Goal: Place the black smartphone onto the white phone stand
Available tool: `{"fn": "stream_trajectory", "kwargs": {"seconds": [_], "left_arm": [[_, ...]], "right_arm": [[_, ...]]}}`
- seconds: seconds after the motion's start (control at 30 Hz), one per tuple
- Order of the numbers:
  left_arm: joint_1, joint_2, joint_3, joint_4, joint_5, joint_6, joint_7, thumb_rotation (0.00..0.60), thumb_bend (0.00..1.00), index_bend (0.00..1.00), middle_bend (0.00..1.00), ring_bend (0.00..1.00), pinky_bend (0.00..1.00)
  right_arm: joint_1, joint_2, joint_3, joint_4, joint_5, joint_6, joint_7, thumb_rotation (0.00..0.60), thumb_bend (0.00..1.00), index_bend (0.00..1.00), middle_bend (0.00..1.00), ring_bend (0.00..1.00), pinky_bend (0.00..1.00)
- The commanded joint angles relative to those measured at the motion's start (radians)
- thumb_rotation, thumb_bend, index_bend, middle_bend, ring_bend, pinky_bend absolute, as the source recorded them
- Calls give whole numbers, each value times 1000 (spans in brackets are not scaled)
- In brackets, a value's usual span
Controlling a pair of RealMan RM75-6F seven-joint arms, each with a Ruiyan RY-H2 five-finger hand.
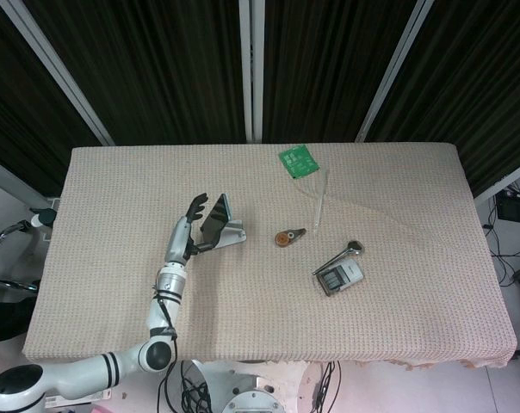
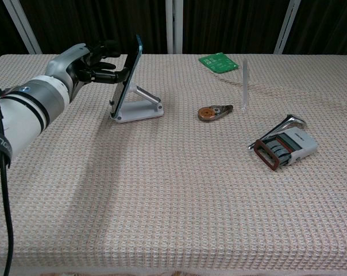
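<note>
The black smartphone (image 2: 127,77) with a blue edge stands tilted, leaning back on the white phone stand (image 2: 140,109) at the table's left. From above the smartphone (image 1: 214,215) sits on the stand (image 1: 234,235). My left hand (image 2: 93,60) is just left of the phone with its fingers spread apart. The upper fingers stand off the phone. One lower fingertip (image 2: 117,73) reaches to the phone's front face. In the head view the left hand (image 1: 194,219) fans out beside the phone. My right hand appears in neither view.
A green card (image 2: 218,62) lies at the back. A clear tube (image 2: 245,83) and a small round brown item (image 2: 211,112) sit mid-table. A grey gadget with a metal lever (image 2: 282,146) lies to the right. The woven cloth table (image 2: 173,201) stretches toward the front.
</note>
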Motion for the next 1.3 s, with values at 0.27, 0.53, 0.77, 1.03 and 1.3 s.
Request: {"fn": "stream_trajectory", "kwargs": {"seconds": [0.27, 0.53, 0.77, 1.03, 1.3], "left_arm": [[18, 21, 24, -14, 58, 9, -31, 600, 354, 58, 4, 79, 171], [98, 201, 118, -126, 217, 65, -12, 600, 293, 56, 17, 64, 176], [201, 584, 301, -167, 483, 146, 253, 600, 224, 72, 64, 66, 190], [385, 737, 422, -193, 518, 325, 408, 379, 193, 69, 49, 62, 167], [469, 733, 472, -150, 553, 401, 381, 382, 192, 70, 47, 61, 167]], "right_arm": [[2, 1, 1, -3, -2, 0, -2, 600, 217, 0, 0, 0, 0], [-2, 6, 5, -1, -2, 11, 5, 600, 217, 0, 0, 0, 0], [-3, 0, -5, 9, -26, 21, 4, 600, 216, 0, 0, 0, 0], [6, -20, -17, -8, -42, 10, -73, 600, 215, 0, 0, 0, 0], [19, -39, -27, -22, -39, -28, -111, 600, 216, 0, 0, 0, 0]]}}
